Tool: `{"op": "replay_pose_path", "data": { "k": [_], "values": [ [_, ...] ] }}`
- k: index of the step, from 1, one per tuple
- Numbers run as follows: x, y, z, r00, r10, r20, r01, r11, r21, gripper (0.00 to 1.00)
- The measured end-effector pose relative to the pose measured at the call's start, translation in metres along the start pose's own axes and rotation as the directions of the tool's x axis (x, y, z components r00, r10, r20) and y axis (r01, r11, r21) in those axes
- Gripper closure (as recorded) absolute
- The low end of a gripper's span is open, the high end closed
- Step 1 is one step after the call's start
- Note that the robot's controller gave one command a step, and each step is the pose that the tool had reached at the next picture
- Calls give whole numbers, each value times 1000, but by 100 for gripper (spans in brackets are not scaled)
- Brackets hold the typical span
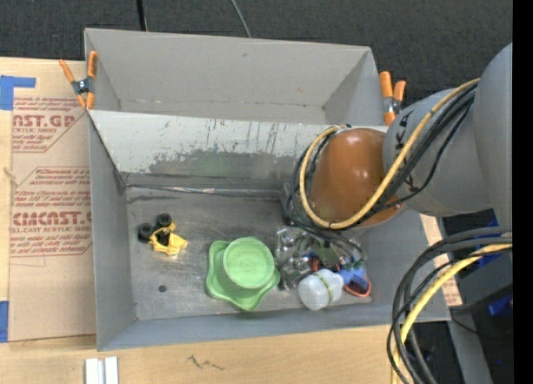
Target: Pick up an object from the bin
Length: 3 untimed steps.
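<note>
Camera view, grey bin (225, 74) holding green cup (241, 270), yellow toy (167, 241), white bottle (317, 290), pincer (291, 256) opening unclear

A rounded orange wrist cover (350, 176) with looped cables hides the right floor of the grey metal bin (117, 291) and most of the gripper (298, 261). Beneath it, a white rounded plastic piece (316, 291) and red-and-blue bits (358, 284) lie too tangled to identify. The grey arm (491, 141) runs off the right edge.
</note>
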<state>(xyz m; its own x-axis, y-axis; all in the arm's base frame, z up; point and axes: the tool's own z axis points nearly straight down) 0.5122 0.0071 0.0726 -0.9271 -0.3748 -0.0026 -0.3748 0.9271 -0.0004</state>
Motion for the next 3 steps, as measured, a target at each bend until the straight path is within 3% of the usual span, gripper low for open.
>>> {"op": "replay_pose_path", "data": {
  "k": [1, 2, 3],
  "values": [
    [-5, -8, -51, 1000, -17, -7, 17, 1000, -4, 100],
    [-2, -2, -78, 1000, -6, -1, 6, 1000, -1, 0],
    [0, 2, -66, 1000, 0, -1, 0, 1000, -2, 0]
  ]
}}
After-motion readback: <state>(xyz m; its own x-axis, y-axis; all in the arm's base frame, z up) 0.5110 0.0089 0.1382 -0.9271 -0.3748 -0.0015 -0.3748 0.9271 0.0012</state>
